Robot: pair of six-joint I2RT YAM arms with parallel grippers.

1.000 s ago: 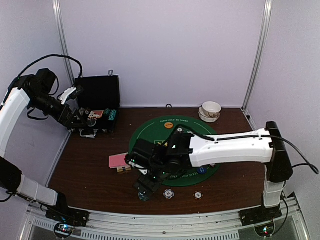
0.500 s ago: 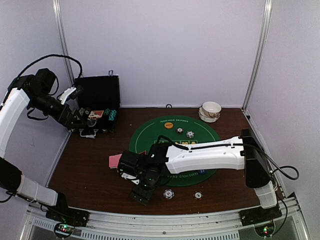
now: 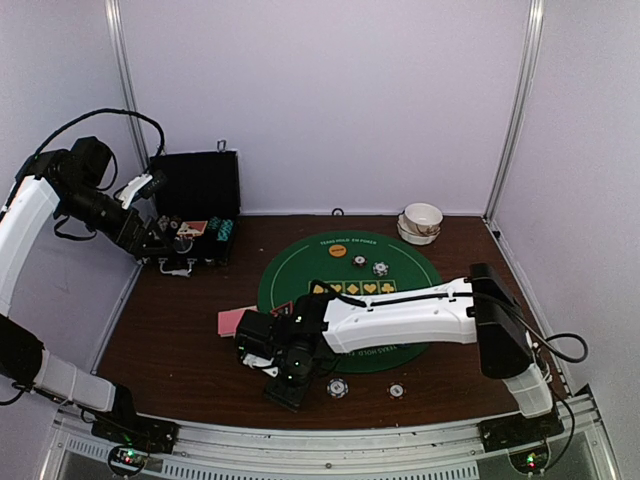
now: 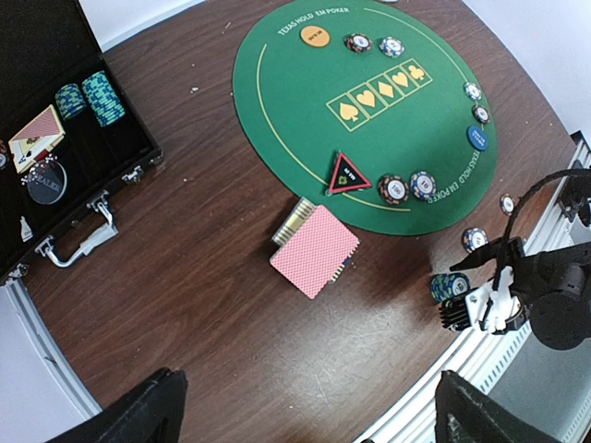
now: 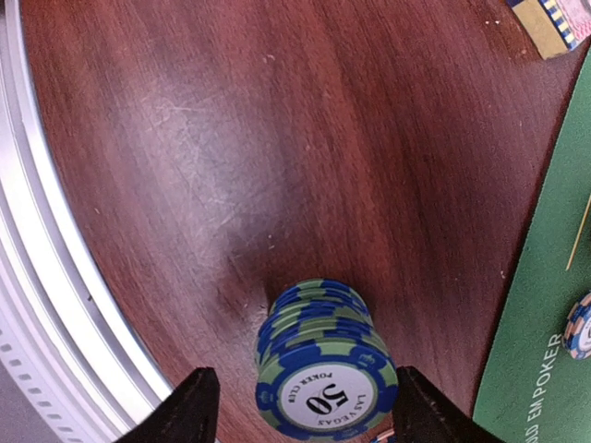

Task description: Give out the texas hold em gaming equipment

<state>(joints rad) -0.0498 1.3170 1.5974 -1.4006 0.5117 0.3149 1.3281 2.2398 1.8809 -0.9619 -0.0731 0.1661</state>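
Note:
A stack of blue-and-green poker chips [image 5: 323, 369] stands on the wood near the front rail. My right gripper [image 5: 307, 406] is low over it and open, one finger on each side. A gap shows at the left finger; the right finger is at the stack's edge. In the top view that gripper [image 3: 285, 378] hides the stack. Pink-backed cards [image 4: 314, 251] lie left of the green mat [image 3: 400, 270]. On the mat are a red-black triangle marker [image 4: 349, 173], an orange button [image 4: 314, 35], a blue button [image 4: 477, 137] and chips [image 4: 392, 189]. My left gripper [image 4: 314, 411] hangs open and empty, high by the case.
The open black case [image 3: 195, 190] at the back left holds teal chip stacks [image 4: 90, 97] and a card. White bowls [image 3: 421, 222] stand at the back right. Two single chips [image 3: 337, 388] [image 3: 396, 390] lie near the front edge beside the metal rail [image 5: 55, 277].
My right arm has swung left and down toward the front edge, and its jaws have narrowed around the chip stack. The left arm has not moved.

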